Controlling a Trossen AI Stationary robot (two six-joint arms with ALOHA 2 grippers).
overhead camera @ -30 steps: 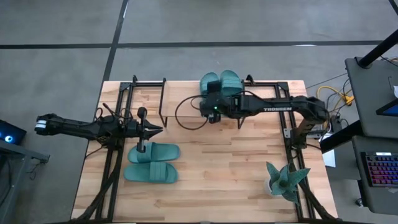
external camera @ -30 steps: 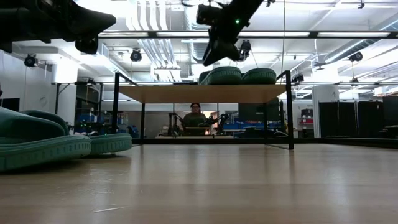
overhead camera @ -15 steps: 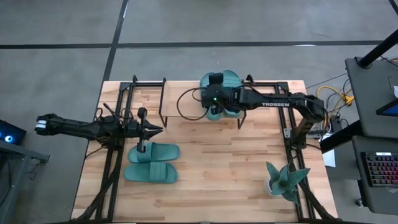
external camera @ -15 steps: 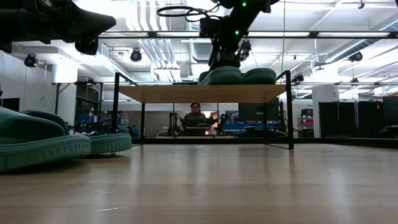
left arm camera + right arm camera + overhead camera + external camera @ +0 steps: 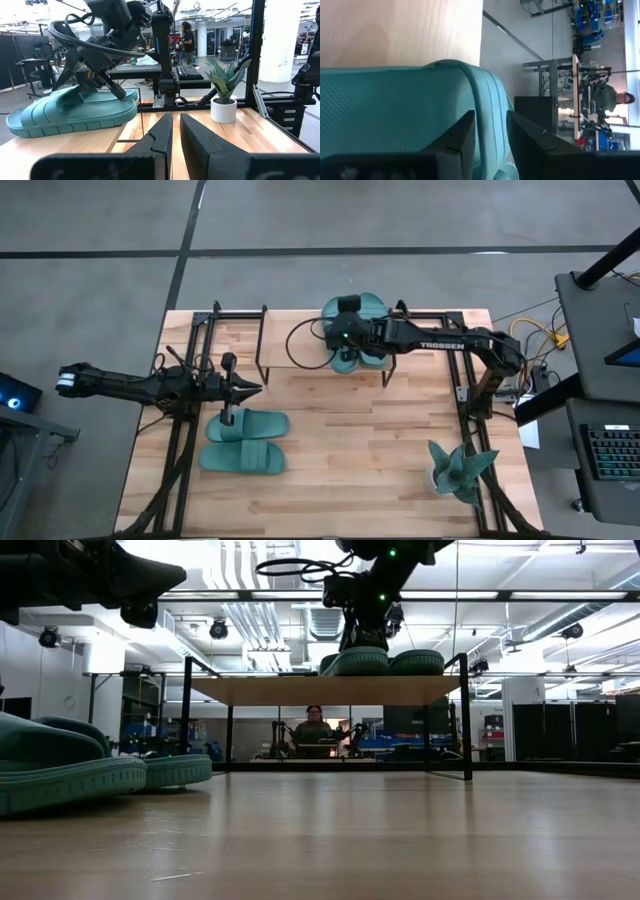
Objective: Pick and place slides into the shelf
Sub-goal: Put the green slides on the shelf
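- At the table's left edge, my left gripper (image 5: 248, 388) hangs above the wood, its two dark fingers (image 5: 162, 131) pinched nearly together with only a thin gap between them, holding nothing.
- Just in front of that gripper, toward the table's near-left part, two teal slides (image 5: 246, 442) lie side by side flat on the table (image 5: 360, 470), touching along their long edges; the low view shows them (image 5: 70, 772) as low mounds at its left.
- At the table's far edge, about midway along it, stands the shelf (image 5: 285, 330), its light-wood top board (image 5: 325, 690) carried on thin black legs.
- On the right end of that board sit the other two slides (image 5: 372, 307), side by side; the low view shows both (image 5: 385, 662) resting on top.
- My right gripper (image 5: 345, 355) is down on the left one of that pair, reaching in from the table's right side; the wrist view shows its fingers (image 5: 462, 136) a small way apart over the ribbed teal strap (image 5: 395, 110). Whether they actually grip the sandal I cannot tell.
- At the table's near-right corner stands a spiky teal plant (image 5: 458, 470), well apart from everything else.
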